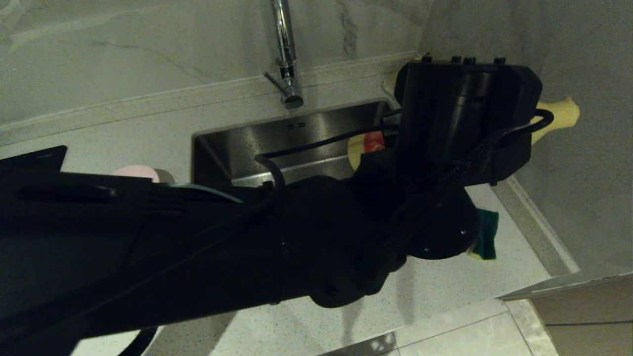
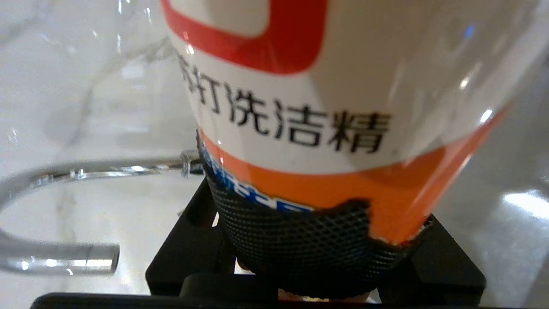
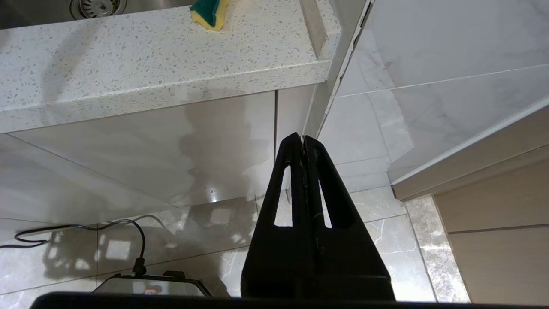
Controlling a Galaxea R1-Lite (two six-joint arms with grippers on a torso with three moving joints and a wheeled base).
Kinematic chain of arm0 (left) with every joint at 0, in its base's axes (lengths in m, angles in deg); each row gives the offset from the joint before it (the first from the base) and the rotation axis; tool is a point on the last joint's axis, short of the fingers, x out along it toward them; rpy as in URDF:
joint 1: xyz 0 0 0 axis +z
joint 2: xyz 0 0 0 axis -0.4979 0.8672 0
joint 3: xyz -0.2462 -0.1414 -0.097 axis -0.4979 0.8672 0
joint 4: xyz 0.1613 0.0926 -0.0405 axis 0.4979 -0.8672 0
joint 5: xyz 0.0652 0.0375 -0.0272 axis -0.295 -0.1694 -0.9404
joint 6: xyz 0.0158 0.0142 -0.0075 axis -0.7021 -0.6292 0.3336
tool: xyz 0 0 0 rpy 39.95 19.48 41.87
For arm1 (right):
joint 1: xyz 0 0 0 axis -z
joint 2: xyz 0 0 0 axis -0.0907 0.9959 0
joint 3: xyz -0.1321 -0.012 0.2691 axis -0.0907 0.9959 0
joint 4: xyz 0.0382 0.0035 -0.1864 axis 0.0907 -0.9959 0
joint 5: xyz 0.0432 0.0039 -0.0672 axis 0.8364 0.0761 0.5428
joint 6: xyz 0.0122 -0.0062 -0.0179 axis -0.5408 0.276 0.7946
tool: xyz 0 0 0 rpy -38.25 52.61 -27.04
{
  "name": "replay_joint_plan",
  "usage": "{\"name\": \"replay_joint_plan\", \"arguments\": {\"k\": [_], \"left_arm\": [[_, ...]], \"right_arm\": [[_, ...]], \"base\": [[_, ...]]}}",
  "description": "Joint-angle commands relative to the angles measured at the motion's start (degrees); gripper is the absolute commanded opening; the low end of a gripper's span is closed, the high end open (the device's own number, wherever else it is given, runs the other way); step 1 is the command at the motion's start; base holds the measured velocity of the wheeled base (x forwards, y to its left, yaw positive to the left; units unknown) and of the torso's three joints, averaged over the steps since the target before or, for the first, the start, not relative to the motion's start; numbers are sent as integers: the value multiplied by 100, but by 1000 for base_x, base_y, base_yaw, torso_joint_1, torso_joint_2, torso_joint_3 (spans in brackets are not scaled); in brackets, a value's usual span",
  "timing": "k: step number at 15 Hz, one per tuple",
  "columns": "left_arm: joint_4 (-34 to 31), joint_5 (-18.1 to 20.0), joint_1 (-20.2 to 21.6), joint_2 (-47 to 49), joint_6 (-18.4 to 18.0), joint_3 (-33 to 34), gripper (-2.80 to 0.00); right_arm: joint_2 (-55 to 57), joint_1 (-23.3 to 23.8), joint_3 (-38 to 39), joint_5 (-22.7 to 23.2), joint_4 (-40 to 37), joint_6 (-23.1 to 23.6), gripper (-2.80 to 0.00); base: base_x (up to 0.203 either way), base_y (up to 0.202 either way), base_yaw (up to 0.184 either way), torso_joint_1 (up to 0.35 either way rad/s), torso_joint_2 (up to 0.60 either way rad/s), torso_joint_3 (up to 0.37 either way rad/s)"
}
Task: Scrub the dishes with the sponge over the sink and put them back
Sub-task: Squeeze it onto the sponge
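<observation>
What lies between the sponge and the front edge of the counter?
Nothing. In the right wrist view, the speckled counter is bare from the sponge down to its front edge.

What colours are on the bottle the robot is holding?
The bottle has a white label with red and orange bands and black Chinese lettering, seen best in the left wrist view.

matte black left arm (image 1: 207, 237), thin black cable, perhaps small screws.

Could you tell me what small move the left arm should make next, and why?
Probably tilt the detergent bottle held in the left gripper toward the sponge to put soap on it: the bottle is already gripped, while the sponge lies untouched on the counter beside the sink.
</observation>
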Motion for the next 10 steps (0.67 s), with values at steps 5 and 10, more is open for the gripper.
{"name": "replay_joint_plan", "arguments": {"k": [5,10], "left_arm": [[107,-31,-98,480,-214,69,-280],[248,-75,-142,757,-285,256,-280]], "right_arm": [[1,-1,-3,0,-4,1,-280],[1,-1,2,0,4,1,-280]], "base": [[0,0,0,0,0,0],[0,0,0,0,0,0]]}}
